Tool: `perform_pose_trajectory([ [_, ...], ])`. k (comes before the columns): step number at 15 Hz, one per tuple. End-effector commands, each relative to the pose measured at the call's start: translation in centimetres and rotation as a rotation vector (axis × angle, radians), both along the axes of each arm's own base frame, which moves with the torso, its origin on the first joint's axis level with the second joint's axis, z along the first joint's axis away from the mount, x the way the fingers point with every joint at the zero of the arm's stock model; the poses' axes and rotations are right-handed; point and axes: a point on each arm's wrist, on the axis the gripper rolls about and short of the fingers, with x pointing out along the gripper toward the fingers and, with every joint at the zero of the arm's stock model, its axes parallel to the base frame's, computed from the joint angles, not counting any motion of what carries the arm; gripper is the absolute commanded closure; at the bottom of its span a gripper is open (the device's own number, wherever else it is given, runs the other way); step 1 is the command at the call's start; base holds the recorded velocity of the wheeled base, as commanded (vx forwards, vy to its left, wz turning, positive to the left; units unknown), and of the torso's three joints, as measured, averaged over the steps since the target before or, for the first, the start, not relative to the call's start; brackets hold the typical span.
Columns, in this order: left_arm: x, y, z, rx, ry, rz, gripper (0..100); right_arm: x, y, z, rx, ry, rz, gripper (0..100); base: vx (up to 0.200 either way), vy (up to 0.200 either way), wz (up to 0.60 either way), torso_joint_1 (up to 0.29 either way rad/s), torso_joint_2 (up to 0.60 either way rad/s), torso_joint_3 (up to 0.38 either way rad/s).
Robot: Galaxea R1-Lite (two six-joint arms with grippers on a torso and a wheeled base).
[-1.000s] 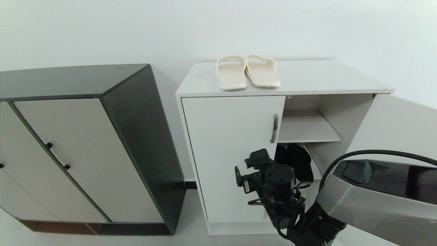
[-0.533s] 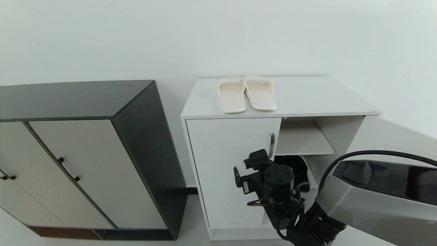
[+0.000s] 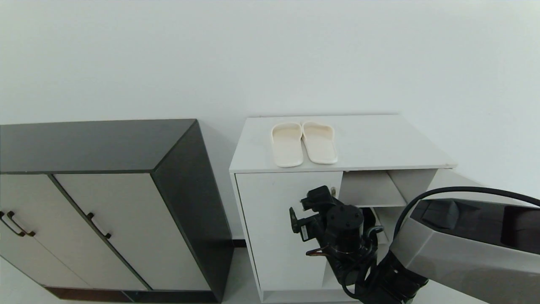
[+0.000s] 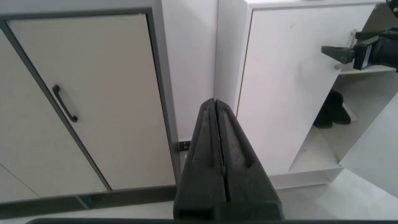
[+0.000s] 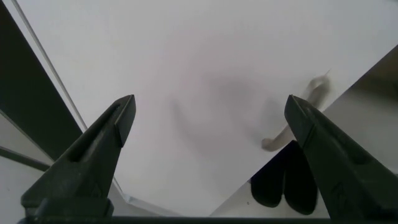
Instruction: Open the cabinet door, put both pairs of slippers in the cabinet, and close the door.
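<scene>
A cream pair of slippers [image 3: 303, 143] lies on top of the white cabinet [image 3: 379, 143]. Its left door [image 3: 274, 228] is closed; the right side stands open, with a shelf [image 3: 371, 190] inside. A black pair of slippers [image 4: 333, 109] stands on the lower level, mostly hidden behind my right arm in the head view. My right gripper [image 5: 211, 112] is open, close in front of the white door, with the door handle [image 5: 295, 121] and the black slippers [image 5: 289, 186] off to one side. My left gripper [image 4: 215, 106] is shut on nothing, low, facing both cabinets.
A dark cabinet [image 3: 181, 177] with pale doors [image 3: 97, 228] and black handles stands just left of the white one, a narrow gap between them. Behind both is a plain white wall. Light floor runs in front of the cabinets.
The head camera has moved: both cabinets sit lower and smaller in the picture now. The right arm keeps its place in the view, and the door handle is now almost covered by it.
</scene>
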Motion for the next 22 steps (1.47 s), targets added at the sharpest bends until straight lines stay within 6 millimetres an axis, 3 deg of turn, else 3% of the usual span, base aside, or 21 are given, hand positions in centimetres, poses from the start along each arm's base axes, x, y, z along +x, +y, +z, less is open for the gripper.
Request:
perform_pose_trajectory([
  [1, 0.0, 0.0, 0.0, 0.000, 0.001, 0.000, 100, -0.1, 0.0, -0.1, 0.000, -0.003, 0.006, 0, 0.000, 0.000, 0.00, 0.203, -0.50, -0.271],
  [4, 0.0, 0.0, 0.0, 0.000, 0.001, 0.000, 100, 0.0, 0.0, 0.1, -0.032, -0.020, 0.018, 0, 0.000, 0.000, 0.00, 0.075, -0.17, -0.097],
  [6, 0.0, 0.0, 0.0, 0.000, 0.001, 0.000, 100, 0.8, 0.4, 2.0, -0.019, -0.030, 0.008, 0, 0.000, 0.000, 0.00, 0.011, -0.03, -0.013],
  [10, 0.0, 0.0, 0.0, 0.001, 0.001, -0.001, 100, 2.2, 1.6, 10.0, 0.098, 0.084, -0.066, 0, 0.000, 0.000, 0.00, 0.000, 0.00, 0.000],
  [12, 0.0, 0.0, 0.0, 0.001, 0.001, 0.000, 100, 2.2, 1.6, 12.2, 0.117, 0.110, -0.094, 0, 0.000, 0.000, 0.00, 0.000, 0.00, 0.000],
  [13, 0.0, 0.0, 0.0, 0.001, 0.001, 0.000, 100, 2.0, 1.4, 14.8, 0.131, 0.139, -0.102, 0, 0.000, 0.000, 0.00, 0.000, 0.00, 0.000],
  [14, 0.0, 0.0, 0.0, 0.005, 0.001, 0.000, 100, 2.1, 1.5, 15.7, 0.156, 0.133, -0.103, 0, 0.000, 0.000, 0.00, 0.000, 0.00, 0.000],
  [16, 0.0, 0.0, 0.0, 0.001, 0.002, 0.000, 100, 2.2, 1.6, 16.4, 0.169, 0.124, -0.105, 0, 0.000, 0.000, 0.00, 0.000, 0.00, 0.000],
  [22, 0.0, 0.0, 0.0, 0.005, 0.001, 0.000, 100, 2.8, 2.1, 14.9, 0.151, 0.137, -0.129, 0, 0.033, 0.000, 0.00, 0.001, 0.00, 0.000],
])
